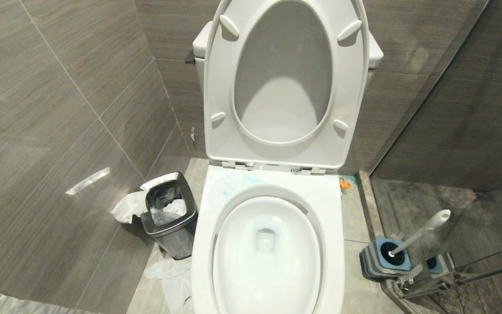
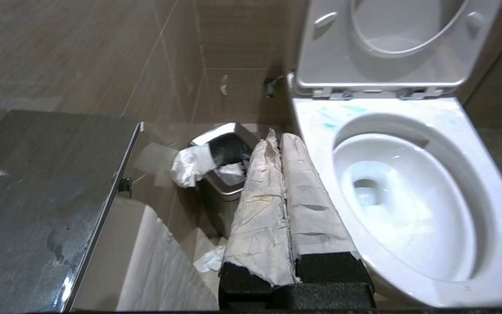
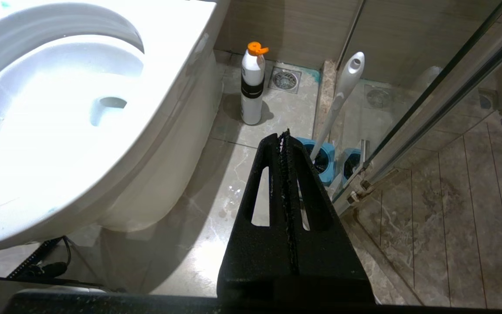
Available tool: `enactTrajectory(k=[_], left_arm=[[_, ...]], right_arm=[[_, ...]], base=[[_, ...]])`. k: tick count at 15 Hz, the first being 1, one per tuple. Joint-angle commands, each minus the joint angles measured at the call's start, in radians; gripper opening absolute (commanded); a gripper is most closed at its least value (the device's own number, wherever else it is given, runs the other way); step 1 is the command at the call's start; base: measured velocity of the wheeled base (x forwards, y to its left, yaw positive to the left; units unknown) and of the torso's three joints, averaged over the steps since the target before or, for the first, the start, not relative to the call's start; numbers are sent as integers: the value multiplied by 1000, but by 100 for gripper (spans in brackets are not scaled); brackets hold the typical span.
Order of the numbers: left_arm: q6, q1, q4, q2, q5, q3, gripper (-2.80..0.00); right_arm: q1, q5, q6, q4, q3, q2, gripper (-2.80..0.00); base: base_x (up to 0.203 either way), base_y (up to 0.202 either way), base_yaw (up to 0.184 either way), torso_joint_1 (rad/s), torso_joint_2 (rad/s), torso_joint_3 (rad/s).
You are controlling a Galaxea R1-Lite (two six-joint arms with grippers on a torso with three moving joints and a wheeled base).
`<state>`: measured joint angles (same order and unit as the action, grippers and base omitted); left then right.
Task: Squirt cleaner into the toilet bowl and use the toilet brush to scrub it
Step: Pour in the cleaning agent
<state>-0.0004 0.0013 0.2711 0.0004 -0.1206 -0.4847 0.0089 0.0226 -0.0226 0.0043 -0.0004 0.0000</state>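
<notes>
The left gripper (image 2: 277,139), its paper-wrapped fingers pressed together on nothing, hangs between the steel bin (image 2: 225,174) and the toilet bowl (image 2: 408,196), whose rim behind the basin carries turquoise smears of cleaner (image 2: 334,117). The right gripper (image 3: 283,135) is likewise closed and empty, with the toilet brush (image 3: 342,91) standing in its blue holder (image 3: 323,159) just past the fingertips. This wrist view shows a white bottle with an orange cap (image 3: 252,83) (beside the bowl's base); neither arm appears in the head view.
</notes>
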Motion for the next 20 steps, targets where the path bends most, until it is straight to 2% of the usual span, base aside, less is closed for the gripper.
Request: enactTrajectory(k=[1,5,9,11,16,20], left_arm=[[21,0,-88,0,34,120,-280],[57,0,-285,0,89,336,-280],[84,0,-431,0,117,469,-280],[105,0,-422,0,119,486,-280],[138,0,-308,0,100,486,-280],[133,0,-255,0,78,486,-280]], right_arm=[[0,0,0,0,0,0,-280],[0,0,0,0,-1,0,-280],[0,0,0,0,0,0,-280],[0,0,0,0,0,0,-280],[0,0,0,0,0,0,-280],[0,0,0,0,-1,0,-280]], base=[[0,0,0,0,0,0],[0,0,0,0,0,0],[0,0,0,0,0,0],[0,0,0,0,0,0],[0,0,0,0,0,0],[0,0,0,0,0,0]])
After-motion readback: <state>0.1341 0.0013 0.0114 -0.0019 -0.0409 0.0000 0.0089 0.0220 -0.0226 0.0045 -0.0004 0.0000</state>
